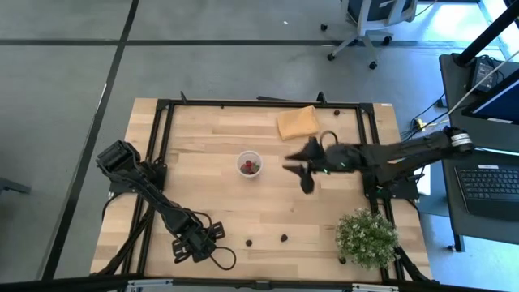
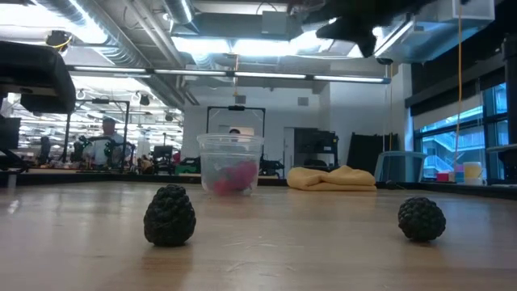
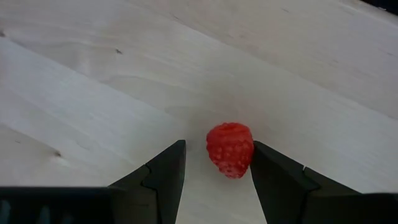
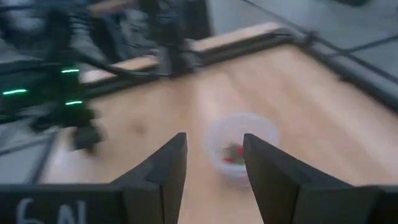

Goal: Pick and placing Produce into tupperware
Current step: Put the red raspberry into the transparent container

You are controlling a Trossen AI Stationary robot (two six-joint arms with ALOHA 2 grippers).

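The tupperware, a small round translucent cup (image 1: 249,165), stands on the wooden table with red pieces inside; it also shows in the low view (image 2: 232,164). A red raspberry-like fruit (image 3: 230,149) lies on the table between the open fingers of my left gripper (image 3: 217,144), which is low at the table's near left (image 1: 199,242). Two dark berries (image 1: 249,241) (image 1: 284,238) lie on the table near its front edge. My right gripper (image 1: 302,170) is open and empty, raised above the table just right of the cup, which shows beyond its fingers (image 4: 239,149). My left gripper's fingers stand on either side of the red fruit, which rests on the table. The fruit lies close against one finger's inner side (image 3: 258,162); I cannot tell whether they touch.
A folded orange-yellow cloth (image 1: 297,122) lies at the far side, right of centre. A bushy green plant with white flowers (image 1: 366,235) stands at the near right corner. A black frame (image 1: 154,162) runs around the table. Bare wood lies between the cup and the dark berries.
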